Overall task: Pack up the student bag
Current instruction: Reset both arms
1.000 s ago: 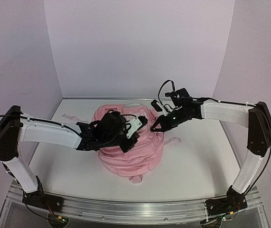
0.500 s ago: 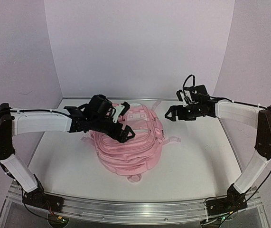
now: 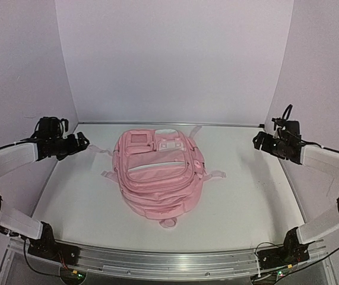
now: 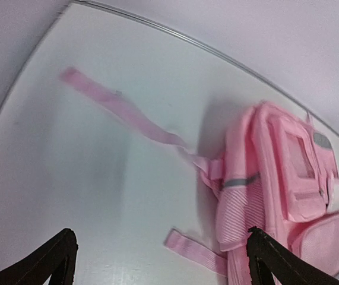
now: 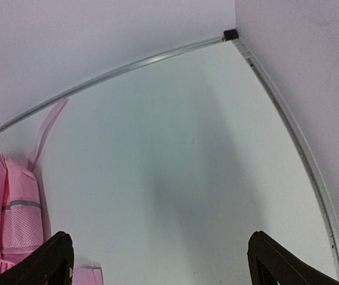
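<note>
Top external view: your left gripper and right gripper both stand spread wide, grasping nothing, each over a side edge of the table. The student bag lies flat midway between the fingers, well apart from both, table surface showing around its edges.

The student bag is pink throughout, straps included, with a paler, whitish panel at the top of its front. It also has a grey band across one side and a pink mesh side pocket. The table is white with a silver rail at its near edge, the walls are pale lilac, and the left arm and right arm are white with black joints, with the left gripper and right gripper black.
</note>
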Controlling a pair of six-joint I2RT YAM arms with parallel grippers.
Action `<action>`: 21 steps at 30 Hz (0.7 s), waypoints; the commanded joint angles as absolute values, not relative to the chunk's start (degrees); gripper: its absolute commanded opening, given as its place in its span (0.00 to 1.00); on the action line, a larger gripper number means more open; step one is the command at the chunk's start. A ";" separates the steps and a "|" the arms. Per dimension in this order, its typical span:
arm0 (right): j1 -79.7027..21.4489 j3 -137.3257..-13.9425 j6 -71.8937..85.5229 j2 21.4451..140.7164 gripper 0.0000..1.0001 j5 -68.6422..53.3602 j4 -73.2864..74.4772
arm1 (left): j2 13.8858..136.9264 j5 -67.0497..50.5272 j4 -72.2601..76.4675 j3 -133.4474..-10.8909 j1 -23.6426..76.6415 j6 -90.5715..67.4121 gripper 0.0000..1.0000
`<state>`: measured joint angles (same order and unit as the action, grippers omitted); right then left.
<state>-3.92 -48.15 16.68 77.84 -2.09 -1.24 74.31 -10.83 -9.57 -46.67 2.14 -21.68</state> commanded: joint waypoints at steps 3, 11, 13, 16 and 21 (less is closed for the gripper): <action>-4.18 -35.44 13.23 62.25 0.98 8.49 -22.09 | 63.33 -0.65 2.44 -36.05 -4.20 -23.85 1.00; -4.17 -21.62 12.96 55.19 0.98 13.39 -36.65 | 56.24 11.19 21.66 -18.94 -4.15 -20.05 1.00; -4.14 -18.42 13.43 55.13 0.98 14.46 -38.90 | 56.46 12.93 21.28 -18.50 -4.17 -19.89 1.00; -4.17 -15.20 14.24 54.48 0.98 14.44 -41.80 | 56.16 12.66 21.68 -18.39 -4.15 -19.58 1.00; -4.20 -13.36 14.43 54.23 0.98 14.18 -43.32 | 55.79 12.64 23.57 -17.25 -4.07 -18.74 1.00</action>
